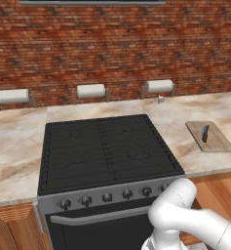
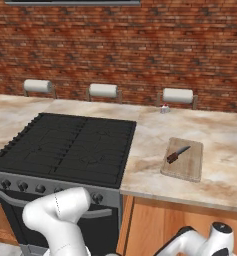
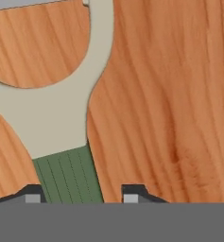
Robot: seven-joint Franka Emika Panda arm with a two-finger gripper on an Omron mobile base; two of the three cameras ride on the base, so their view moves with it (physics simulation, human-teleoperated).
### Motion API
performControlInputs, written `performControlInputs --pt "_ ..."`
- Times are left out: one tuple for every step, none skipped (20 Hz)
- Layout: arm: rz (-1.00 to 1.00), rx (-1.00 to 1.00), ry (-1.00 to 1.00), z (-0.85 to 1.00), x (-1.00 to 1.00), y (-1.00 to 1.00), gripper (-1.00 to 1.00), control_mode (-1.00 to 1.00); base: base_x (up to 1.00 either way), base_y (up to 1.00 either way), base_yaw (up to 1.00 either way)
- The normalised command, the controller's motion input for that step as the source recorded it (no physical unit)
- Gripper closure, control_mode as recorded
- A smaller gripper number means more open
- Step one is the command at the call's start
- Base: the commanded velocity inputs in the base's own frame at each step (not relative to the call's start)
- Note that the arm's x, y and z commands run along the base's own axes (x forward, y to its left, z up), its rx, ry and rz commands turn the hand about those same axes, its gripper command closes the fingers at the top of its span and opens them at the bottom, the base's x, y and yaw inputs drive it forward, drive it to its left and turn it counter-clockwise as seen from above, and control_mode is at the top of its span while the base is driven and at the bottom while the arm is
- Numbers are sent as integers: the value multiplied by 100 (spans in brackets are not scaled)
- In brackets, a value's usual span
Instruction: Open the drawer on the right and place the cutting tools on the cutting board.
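In the hand view a cutting tool with a green ribbed handle (image 3: 68,175) and a beige forked head (image 3: 56,108) lies on the drawer's orange-brown wood floor (image 3: 170,94). My gripper (image 3: 80,194) hangs low over it, and its two fingertips (image 3: 132,193) straddle the green handle. The left tip is at the handle's edge, while a gap remains on the right. On the counter right of the stove, the light-tan cutting board (image 1: 215,141) (image 2: 189,165) carries a dark knife (image 1: 204,132) (image 2: 177,154).
A black stove (image 1: 105,149) (image 2: 65,147) fills the middle of the beige counter (image 1: 14,146) (image 2: 225,145). Three paper towel rolls (image 1: 91,91) hang along the brick wall. My arm bends down in front of the oven toward the lower right.
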Motion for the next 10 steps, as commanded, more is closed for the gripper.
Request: performControlInputs --pt "3 5 7 -45 -32 0 100 -100 0 0 0" --pt "2 6 6 -29 -24 0 100 -100 0 0 0" --pt "1 7 5 -19 -19 0 100 -100 0 0 0" --pt "0 8 6 0 -3 0 100 -100 0 0 0" --pt "0 8 4 0 -1 0 100 -100 0 0 0" --pt "0 8 0 14 0 0 100 -100 0 0 0" --pt "0 9 0 36 -4 0 100 -100 0 0 0" --pt "0 9 0 64 -9 0 100 -100 0 0 0" --pt "0 8 0 94 -19 0 100 -100 0 0 0" --pt "0 9 0 100 -23 0 100 -100 0 0 0"
